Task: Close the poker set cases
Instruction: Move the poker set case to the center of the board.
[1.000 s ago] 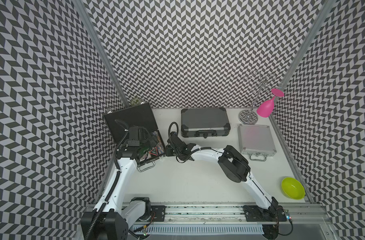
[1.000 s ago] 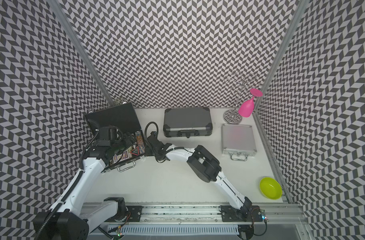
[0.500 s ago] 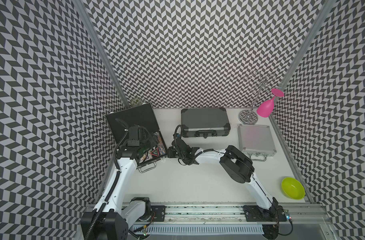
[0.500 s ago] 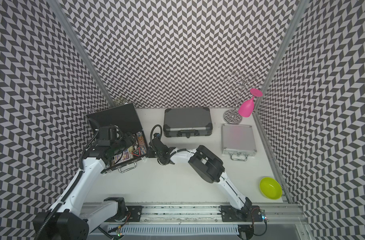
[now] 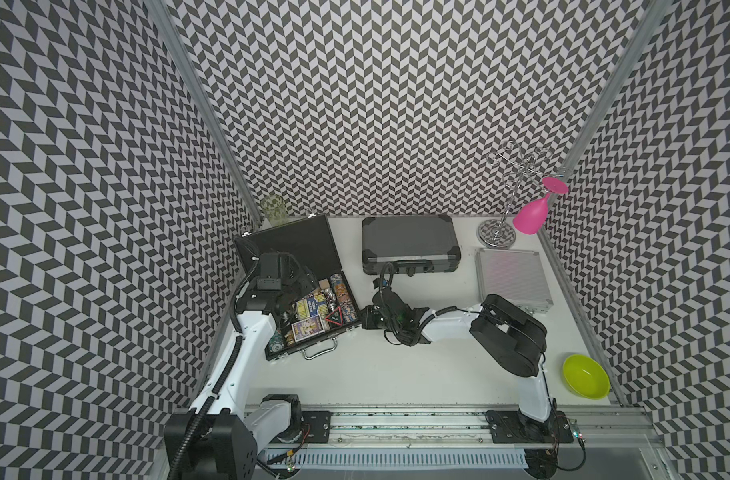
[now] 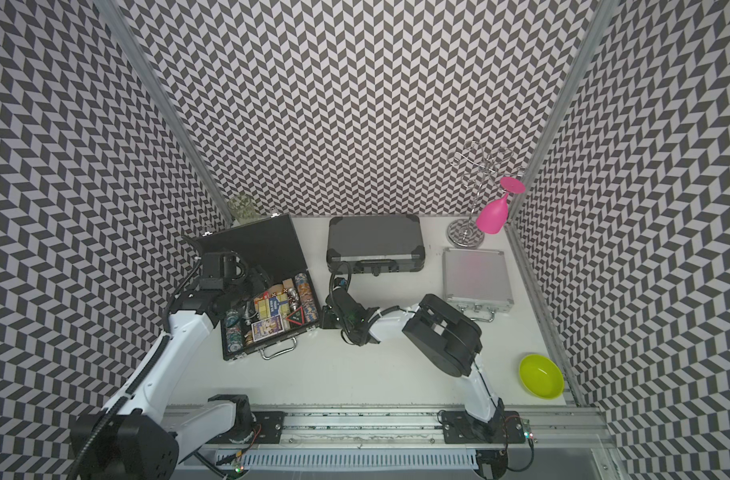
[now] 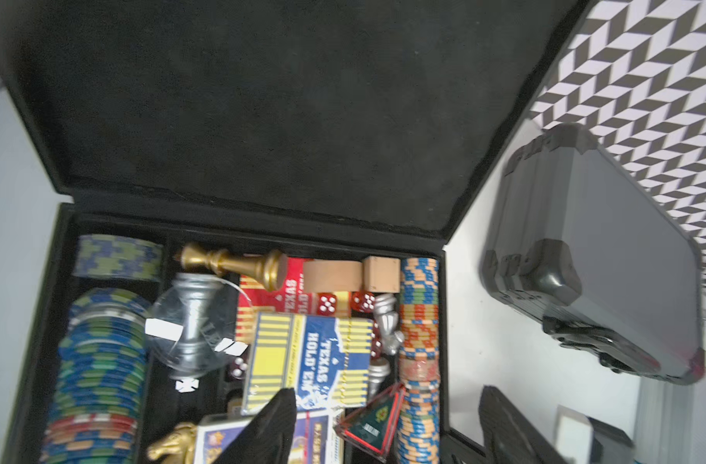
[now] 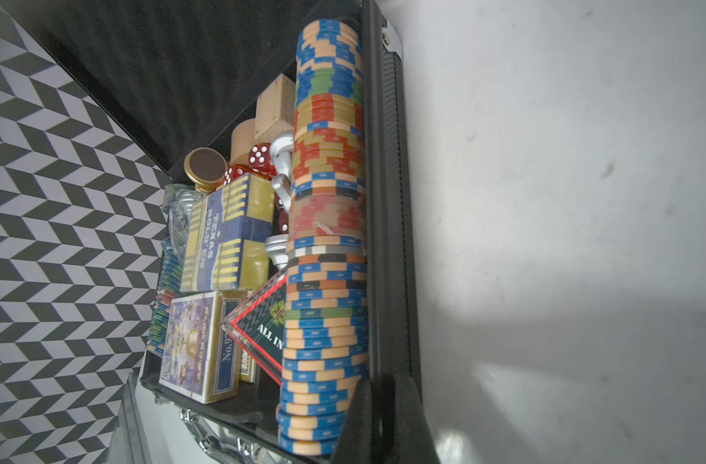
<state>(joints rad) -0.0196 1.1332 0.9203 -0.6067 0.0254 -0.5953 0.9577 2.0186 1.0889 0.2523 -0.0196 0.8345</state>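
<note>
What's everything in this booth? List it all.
flat case: one, black, left, lid open
poker chips: several rows, mixed colours, inside flat case
ribbed case: one, dark grey, back middle, closed
square case: one, silver, right, closed
stemmed glass: one, pink, hanging on rack
rack: one, chrome, back right
bowl: one, lime green, front right
tumbler: one, clear, back left corner
left gripper: one, black, open over flat case
right gripper: one, black, shut beside flat case
</note>
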